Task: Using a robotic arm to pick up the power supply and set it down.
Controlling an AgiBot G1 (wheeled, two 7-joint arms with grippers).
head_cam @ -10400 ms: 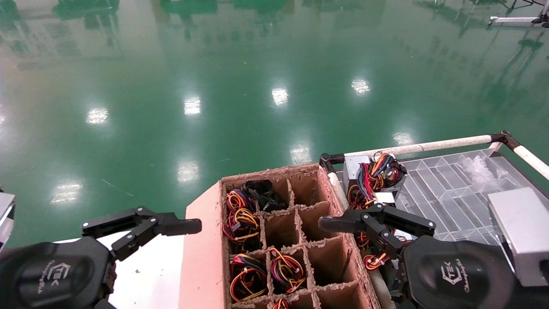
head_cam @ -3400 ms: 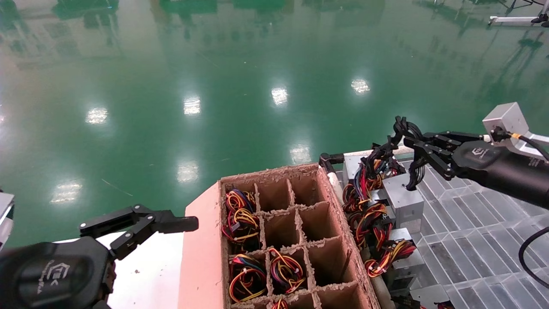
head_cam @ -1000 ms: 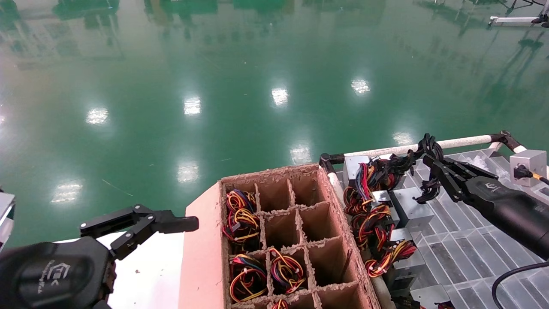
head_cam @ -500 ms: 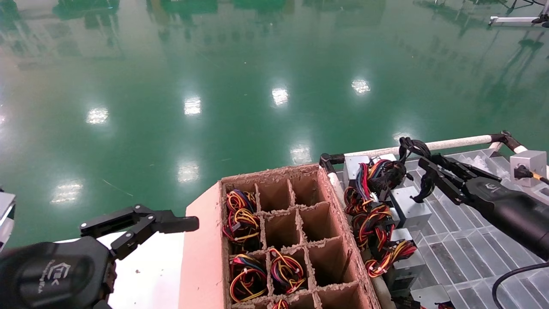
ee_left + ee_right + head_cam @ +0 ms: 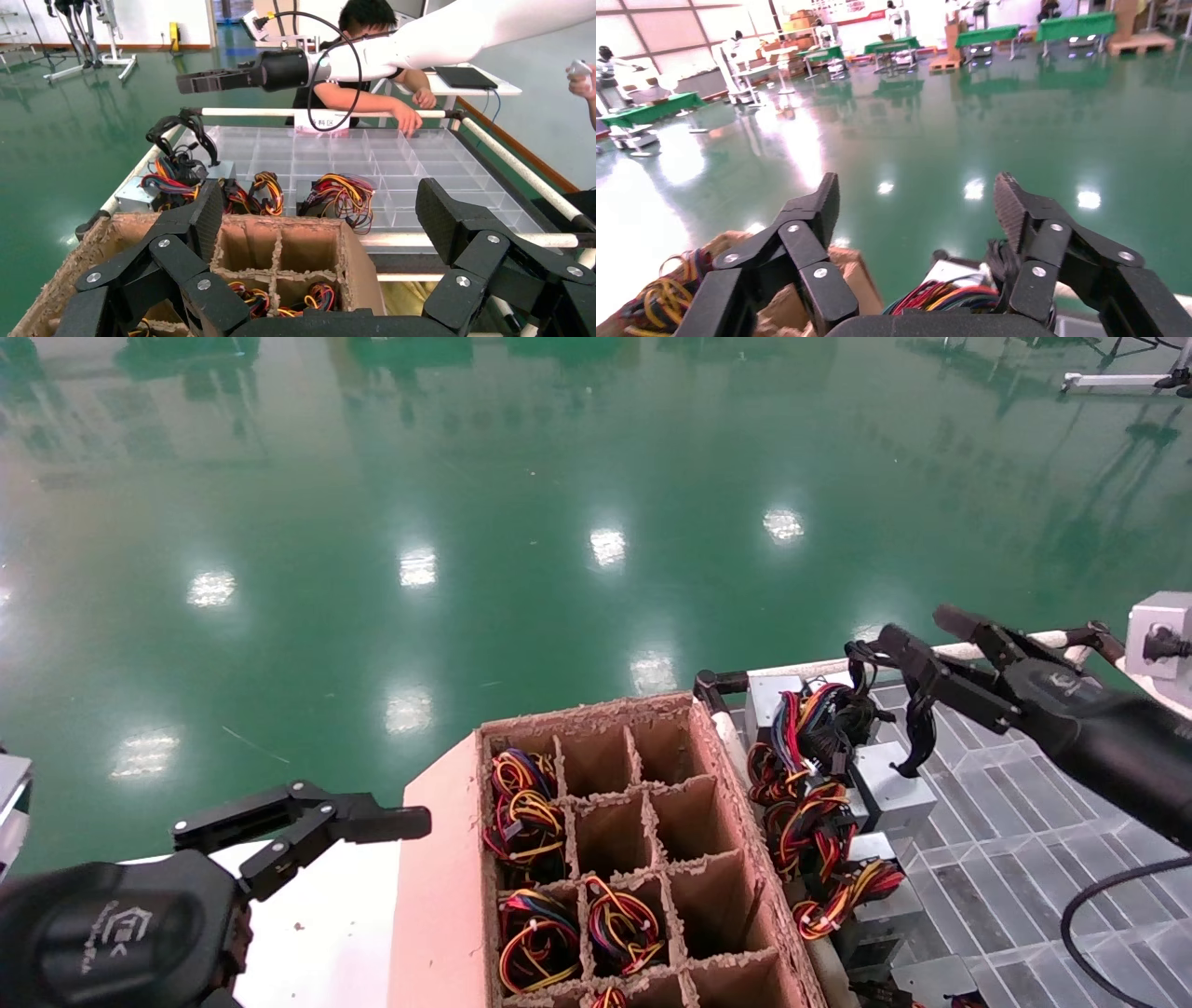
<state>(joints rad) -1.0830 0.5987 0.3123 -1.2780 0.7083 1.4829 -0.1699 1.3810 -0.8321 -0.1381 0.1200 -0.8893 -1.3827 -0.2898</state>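
Step in hand: release after set-down. The power supply [image 5: 892, 788] rests on the clear grid tray [image 5: 1006, 822] at right of frame, beside the cardboard divider box [image 5: 596, 822]. The right tool [image 5: 917, 640] stands wide; a black cable loop [image 5: 917, 728] stands below its lower finger. Next move: clear that loop and withdraw. The left tool [image 5: 410, 823], lower left, is wide and idle.

Open left gripper [image 5: 320, 225] beside carton [image 5: 281, 253]
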